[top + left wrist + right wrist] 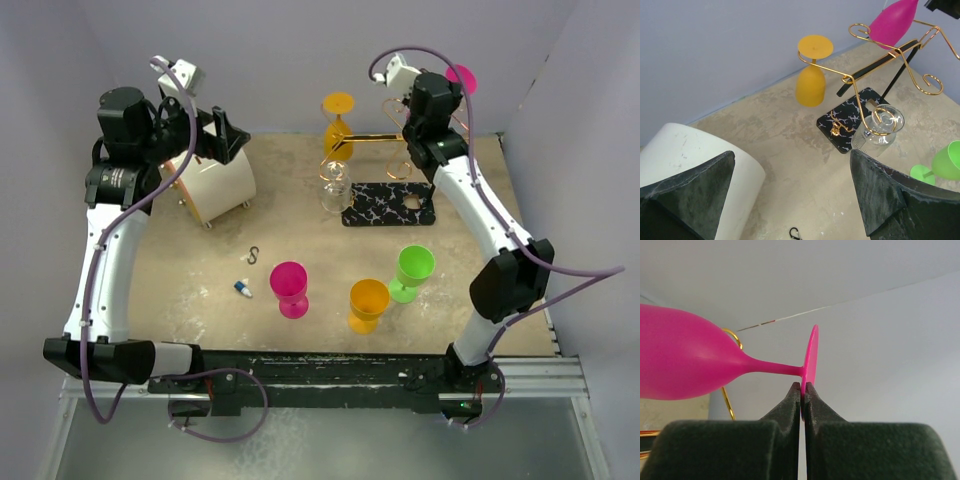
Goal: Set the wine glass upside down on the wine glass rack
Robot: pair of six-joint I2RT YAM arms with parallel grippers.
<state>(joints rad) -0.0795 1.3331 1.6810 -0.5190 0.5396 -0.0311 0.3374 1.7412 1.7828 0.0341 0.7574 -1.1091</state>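
Dark padded fingers (pixel 788 405) of the right gripper (pixel 803 390) are clamping the rim of the pink wine glass's (pixel 685 365) foot, the two pads pressing together on the thin disc. In the right wrist view the glass is lying sideways, its stem running toward 9 o'clock and its bowl filling that side. Seen from above, this glass is hanging in the air at about 1 o'clock of the table, beyond the wine glass rack (pixel 385 207) and high over the back edge.

In the left wrist view the pink bowl is sloping down toward the rack's gold wire at 1 o'clock; whether it is touching the wire cannot be told. The rack's black marbled base is lying flat on the table.

An orange glass (pixel 811 82) is hanging foot-up from a wire arm at 12 o'clock of the base, and a clear glass (pixel 879 127) is hanging foot-up in a curl at 9 o'clock of the base.

The left gripper (pixel 790 195) is hovering with its fingers spread wide, gripping nothing, above a white cylinder (pixel 215 185) at 10 o'clock of the table.

Toward 6 o'clock, a second pink glass (pixel 290 288), a second orange glass (pixel 367 303) and a green glass (pixel 412 270) are standing upright in a loose row.
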